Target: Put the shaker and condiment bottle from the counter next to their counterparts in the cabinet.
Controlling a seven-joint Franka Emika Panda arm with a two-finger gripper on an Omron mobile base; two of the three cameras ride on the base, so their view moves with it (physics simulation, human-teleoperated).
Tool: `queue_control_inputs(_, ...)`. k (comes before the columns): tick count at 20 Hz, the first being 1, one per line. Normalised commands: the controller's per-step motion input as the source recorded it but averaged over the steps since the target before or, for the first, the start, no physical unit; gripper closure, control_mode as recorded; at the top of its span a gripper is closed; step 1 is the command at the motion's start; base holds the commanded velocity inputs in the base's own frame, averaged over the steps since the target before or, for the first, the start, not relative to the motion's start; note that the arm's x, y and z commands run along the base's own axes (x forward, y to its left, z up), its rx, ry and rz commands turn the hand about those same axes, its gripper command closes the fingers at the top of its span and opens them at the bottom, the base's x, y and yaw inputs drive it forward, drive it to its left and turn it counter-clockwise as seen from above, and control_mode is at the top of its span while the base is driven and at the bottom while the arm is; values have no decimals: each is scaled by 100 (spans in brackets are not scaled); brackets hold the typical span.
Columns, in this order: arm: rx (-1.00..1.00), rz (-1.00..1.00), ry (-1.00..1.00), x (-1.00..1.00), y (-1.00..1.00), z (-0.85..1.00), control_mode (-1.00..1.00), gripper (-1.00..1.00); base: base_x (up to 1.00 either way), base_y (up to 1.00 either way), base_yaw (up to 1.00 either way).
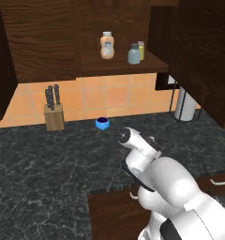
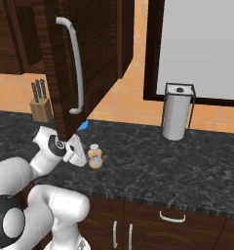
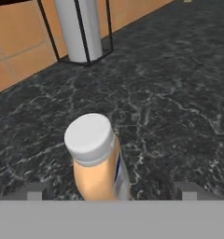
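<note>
done: squat grey-blue shaker (image 1: 133, 54) on cabinet shelf (image 1: 119, 64) beside yellow-green shaker (image 1: 141, 49)
left: orange-tan condiment bottle (image 3: 99, 159) on black counter (image 3: 179, 116)
gripper (image 3: 111, 190): spread around bottle, not pinching

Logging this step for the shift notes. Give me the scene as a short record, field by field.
shelf contents: paler bottle, grey-blue shaker, yellow-green shaker in the cabinet
condiment bottle: upright on the counter
end effector: beside the bottle, fingertips either side of it, not closed
cabinet door: open
other items: knife block, blue bowl, paper towel holder
</note>
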Motion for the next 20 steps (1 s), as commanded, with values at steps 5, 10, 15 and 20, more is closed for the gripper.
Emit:
queue_control_inputs(5, 7, 2, 0, 0, -51, -58, -100, -100, 0, 0, 0)
queue_control_inputs(10, 4, 0, 0, 2, -43, -70, -100, -100, 0, 0, 0)
queue_control_inputs(15, 3, 1, -3, 8, -31, -68, -100, 100, 0, 0, 0)
queue_control_inputs(20, 2, 16, -35, -36, -3, -4, -100, 100, 0, 0, 0)
